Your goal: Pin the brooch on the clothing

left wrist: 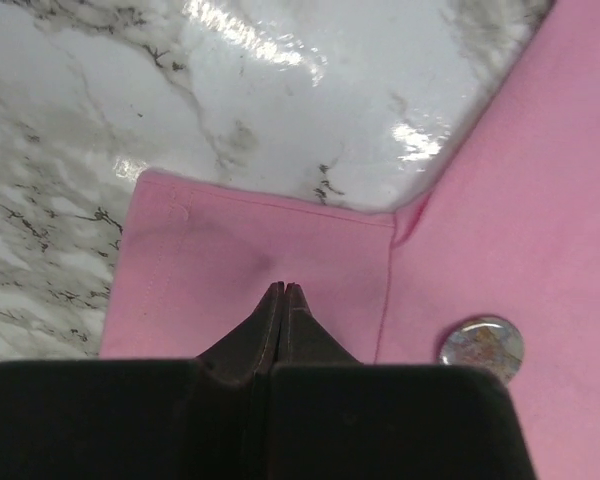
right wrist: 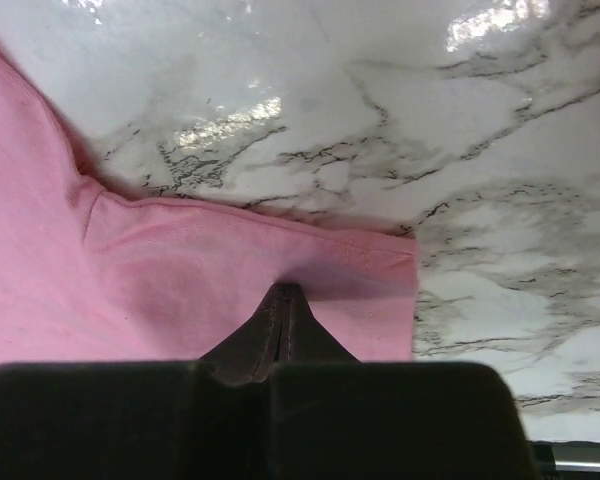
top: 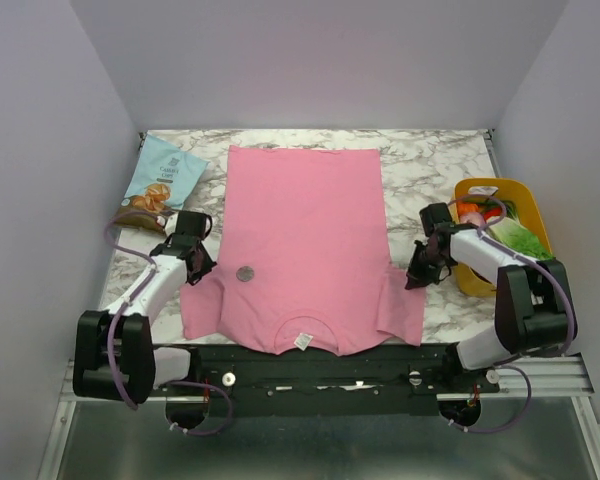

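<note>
— Marble tabletop (top: 420, 165), with the clothing (top: 300, 220) spread flat on it, neckline toward the bases. Where's the brooch (left wrist: 481, 347)?
— On the shirt's chest, just past the left sleeve (left wrist: 250, 240) seam, to the right of the left gripper (left wrist: 283, 290).
— And the fingers?
— Both pairs are pressed together, holding nothing. The right gripper (right wrist: 285, 290) sits over the opposite sleeve (right wrist: 180, 270), well apart from the brooch.
— Then the left arm is nearer; I'd guess it must open and shift right.
</note>
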Motion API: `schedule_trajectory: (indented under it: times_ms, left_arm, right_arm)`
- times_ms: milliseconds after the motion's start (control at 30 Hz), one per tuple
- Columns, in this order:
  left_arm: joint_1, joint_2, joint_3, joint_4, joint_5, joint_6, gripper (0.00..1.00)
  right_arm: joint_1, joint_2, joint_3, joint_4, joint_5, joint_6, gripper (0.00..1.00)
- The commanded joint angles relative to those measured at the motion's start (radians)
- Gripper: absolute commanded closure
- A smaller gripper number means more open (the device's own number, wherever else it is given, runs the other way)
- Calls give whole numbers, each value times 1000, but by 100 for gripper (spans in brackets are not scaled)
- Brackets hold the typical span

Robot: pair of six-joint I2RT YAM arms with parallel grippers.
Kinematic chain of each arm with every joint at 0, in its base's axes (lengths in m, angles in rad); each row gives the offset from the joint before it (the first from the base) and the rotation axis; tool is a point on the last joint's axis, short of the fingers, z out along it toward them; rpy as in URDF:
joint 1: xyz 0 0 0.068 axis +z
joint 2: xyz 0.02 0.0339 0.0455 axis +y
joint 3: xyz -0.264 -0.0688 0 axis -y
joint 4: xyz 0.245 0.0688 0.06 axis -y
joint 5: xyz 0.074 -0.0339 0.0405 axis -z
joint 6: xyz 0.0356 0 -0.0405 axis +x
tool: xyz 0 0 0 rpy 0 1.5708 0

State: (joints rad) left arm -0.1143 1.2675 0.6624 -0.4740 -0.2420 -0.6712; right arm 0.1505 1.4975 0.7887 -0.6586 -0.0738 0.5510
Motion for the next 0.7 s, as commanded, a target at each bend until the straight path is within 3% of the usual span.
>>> schedule_trajectory:
  times_ms: [0,267,667]
  left_arm:
    - [-28,-134,75,-23,43,30,100]
    - [-42,-318,151,-17,79,68,100]
    - [-44,-349,151,14,151,82,100]
  right_arm:
    - [38,114,53,-47,68,-23,99]
    - [78,233,222,-194,229,-36,99]
    - [78,352,339,-361,488,-20,99]
